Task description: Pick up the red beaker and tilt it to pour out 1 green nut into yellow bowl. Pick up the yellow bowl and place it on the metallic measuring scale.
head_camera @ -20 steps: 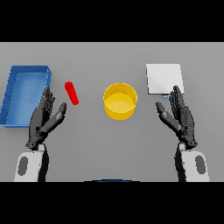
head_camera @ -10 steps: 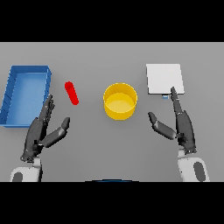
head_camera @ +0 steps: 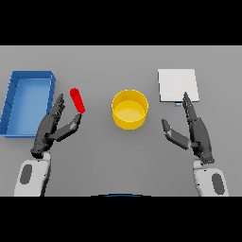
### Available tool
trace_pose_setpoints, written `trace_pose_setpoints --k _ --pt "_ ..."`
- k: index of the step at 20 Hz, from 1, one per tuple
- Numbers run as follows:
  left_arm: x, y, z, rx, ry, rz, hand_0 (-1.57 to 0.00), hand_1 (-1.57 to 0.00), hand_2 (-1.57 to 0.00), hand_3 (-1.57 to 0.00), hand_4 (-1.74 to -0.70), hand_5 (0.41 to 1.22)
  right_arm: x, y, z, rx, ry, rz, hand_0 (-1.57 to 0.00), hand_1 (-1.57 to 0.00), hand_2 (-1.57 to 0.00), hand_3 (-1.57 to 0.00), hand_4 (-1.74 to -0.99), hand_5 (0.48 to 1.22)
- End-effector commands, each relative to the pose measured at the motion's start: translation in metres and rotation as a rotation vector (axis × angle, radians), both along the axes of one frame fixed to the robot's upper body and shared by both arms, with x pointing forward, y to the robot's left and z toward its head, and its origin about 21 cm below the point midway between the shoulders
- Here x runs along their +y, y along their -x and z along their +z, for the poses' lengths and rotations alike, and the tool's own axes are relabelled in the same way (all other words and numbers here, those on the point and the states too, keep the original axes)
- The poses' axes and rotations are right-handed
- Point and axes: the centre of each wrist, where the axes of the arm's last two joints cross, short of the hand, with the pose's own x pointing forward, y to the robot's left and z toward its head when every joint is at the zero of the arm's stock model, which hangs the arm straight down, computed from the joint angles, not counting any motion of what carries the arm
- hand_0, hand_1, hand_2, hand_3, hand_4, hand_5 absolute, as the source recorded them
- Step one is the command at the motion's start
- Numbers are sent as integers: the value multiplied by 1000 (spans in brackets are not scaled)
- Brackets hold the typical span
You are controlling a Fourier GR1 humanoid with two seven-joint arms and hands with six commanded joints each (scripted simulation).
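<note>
In the head view, a blue tray (head_camera: 28, 101) is seen at the far left of the grey table (head_camera: 121, 61), and a metallic measuring scale (head_camera: 177, 85) at the right. The yellow bowl (head_camera: 129, 109) stands between them, with the red beaker (head_camera: 77, 100) standing upright to its left. The left hand (head_camera: 51, 130) is held spread just beside the beaker, grasping nothing. The right hand (head_camera: 194, 132) is extended, fingers straight, fingertips at the scale's near edge.
</note>
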Motion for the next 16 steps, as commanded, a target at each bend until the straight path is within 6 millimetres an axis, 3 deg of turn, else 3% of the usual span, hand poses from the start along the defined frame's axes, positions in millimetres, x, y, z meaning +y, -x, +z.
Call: trace_pose_setpoints --k 1,3,7,16 --pt "1 -8 -1 2 -9 -3 1 1 1 1 -1178 648 2 1 -3 3 -2 0 1 1 1 1 -1219 626" --pt "4 -20 -12 13 -19 -8 1 1 1 1 -1176 640 -1 1 -3 7 -8 4 1 1 1 1 -1225 627" --pt "-7 -45 -11 -7 -29 -42 1 1 1 1 -1189 641 0 2 -5 2 6 13 1 1 1 1 -1222 626" --pt "-21 -80 -17 9 -78 -33 1 1 1 1 -1203 671 -5 3 -4 10 -17 5 1 1 1 1 -1238 638"
